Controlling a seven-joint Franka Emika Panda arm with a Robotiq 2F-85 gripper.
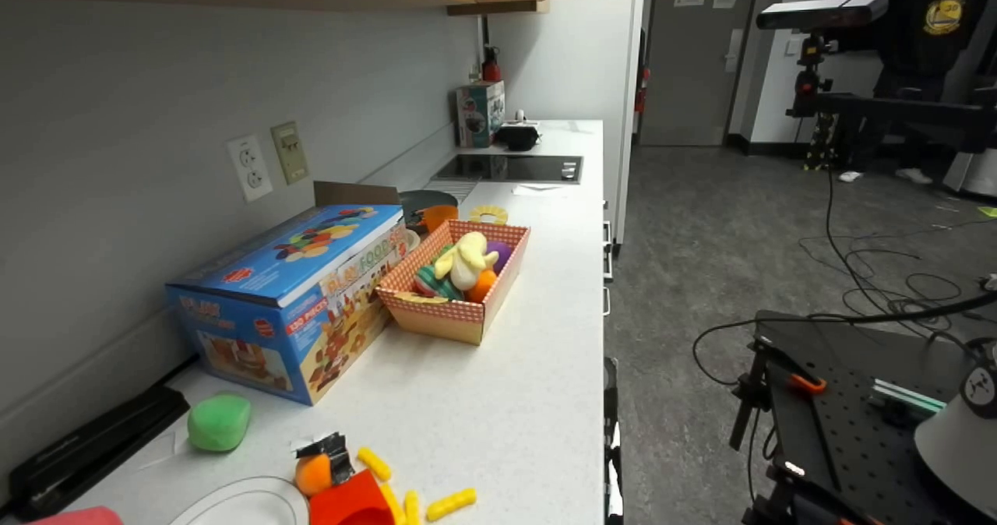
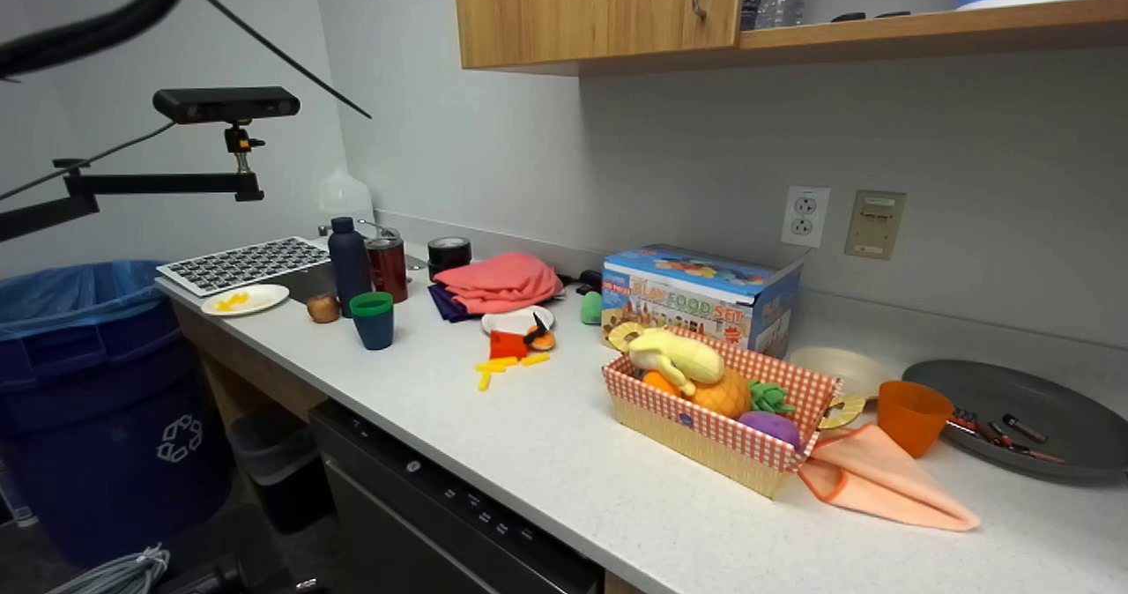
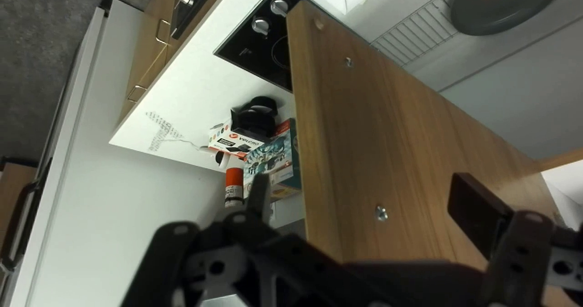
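My gripper (image 3: 366, 202) is open and empty in the wrist view, its dark fingers wide apart. The underside of a wooden cabinet (image 3: 391, 129) fills the view beyond them; I cannot tell how far off it is. The gripper is outside both exterior views. On the white counter, a checkered basket (image 1: 436, 318) (image 2: 696, 449) holds a yellow banana (image 1: 467, 256) (image 2: 683, 356), a purple item (image 1: 498, 254) (image 2: 771, 426) and other play food. A blue play food box (image 1: 241, 330) (image 2: 687, 308) stands beside it. A red container (image 1: 354, 502) (image 2: 508, 345) lies near several yellow sticks (image 1: 452, 503).
A black cooktop (image 1: 506, 168) (image 3: 255, 47) is set in the counter. An orange cup (image 2: 914, 418) stands beside a dark grey plate (image 2: 1057, 391) (image 3: 505, 6). A peach cloth (image 2: 890, 484) lies by the basket. A dark bottle (image 2: 350, 263) and nested cups (image 2: 374, 325) stand farther along.
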